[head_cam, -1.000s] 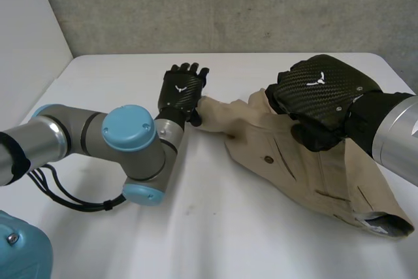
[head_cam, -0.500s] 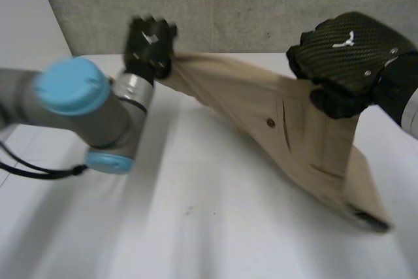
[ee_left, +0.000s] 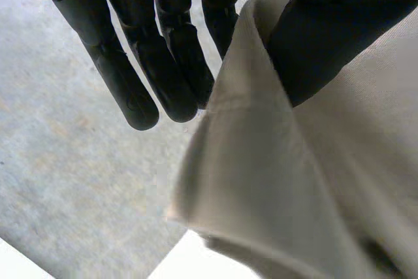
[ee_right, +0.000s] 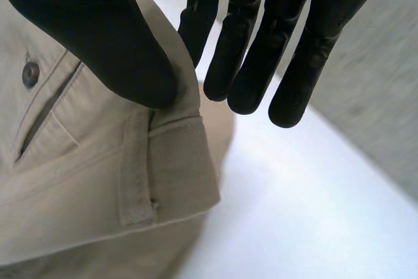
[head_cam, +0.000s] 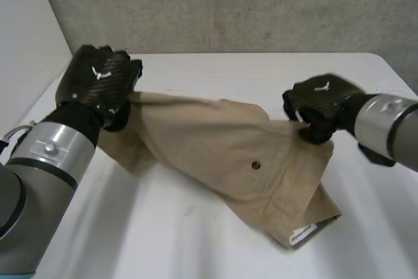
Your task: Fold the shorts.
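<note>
While partly aloft, shorts (head_cam: 222, 142) between hands (head_cam: 98, 83) (head_cam: 320, 104).

Shorts (head_cam: 215, 142) matt tan woven cloth, left hand (head_cam: 98, 83) and right hand (head_cam: 321, 104) backed in glossy carbon weave, fingers (ee_left: 124, 76) smooth matt black, bench (head_cam: 196, 240) smooth white, wall (head_cam: 228, 4) rough concrete.

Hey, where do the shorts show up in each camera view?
Head view: shorts stretched between left hand and right hand.
Left wrist view: cloth edge pinched between the left hand's thumb and fingers.
Right wrist view: waistband pinched under the right hand's thumb, button beside it.
Shared landmark: grey wall.
</note>
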Controlling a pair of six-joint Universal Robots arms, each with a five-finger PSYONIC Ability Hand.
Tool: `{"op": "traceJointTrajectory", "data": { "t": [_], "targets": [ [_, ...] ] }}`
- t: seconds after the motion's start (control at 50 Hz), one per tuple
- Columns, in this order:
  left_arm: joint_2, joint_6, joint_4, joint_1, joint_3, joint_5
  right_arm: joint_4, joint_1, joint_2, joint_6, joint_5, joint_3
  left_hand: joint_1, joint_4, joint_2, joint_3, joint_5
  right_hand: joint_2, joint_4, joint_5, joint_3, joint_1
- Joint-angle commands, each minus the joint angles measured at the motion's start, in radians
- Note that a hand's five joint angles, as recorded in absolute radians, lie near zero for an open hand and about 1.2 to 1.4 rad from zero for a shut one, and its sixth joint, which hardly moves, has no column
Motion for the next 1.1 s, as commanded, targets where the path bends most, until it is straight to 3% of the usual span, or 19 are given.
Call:
{"op": "traceJointTrajectory", "data": {
  "t": [0.02,0.08,0.36,0.88,1.1],
  "targets": [
    [-0.050,0.021,-0.002,0.011,-0.019,-0.003,0.049,-0.035,0.115,0.152,-0.095,-0.020,0.256,0.197,0.203,0.206,0.256,-0.093,-0.107,-0.079,-0.098,0.097],
    [-0.067,0.021,-0.003,0.011,-0.025,-0.003,0.071,-0.052,0.126,0.188,-0.140,-0.022,0.256,0.197,0.203,0.206,0.256,-0.434,-0.448,-0.421,-0.439,-0.244],
    [-0.064,0.021,-0.005,0.012,-0.043,-0.003,0.079,-0.065,0.162,0.230,-0.143,-0.045,0.256,0.197,0.203,0.206,0.256,-0.678,-0.692,-0.665,-0.683,-0.488],
    [-0.055,0.021,-0.034,0.017,-0.066,-0.003,0.077,-0.052,0.172,0.337,-0.124,-0.269,0.256,0.197,0.203,0.206,0.256,-0.672,-0.686,-0.659,-0.677,-0.482],
    [-0.051,0.021,-0.036,0.020,-0.080,-0.001,0.077,-0.042,0.357,0.337,-0.081,-0.286,0.256,0.197,0.203,0.206,0.256,-0.681,-0.695,-0.668,-0.686,-0.491]
  ]
}}
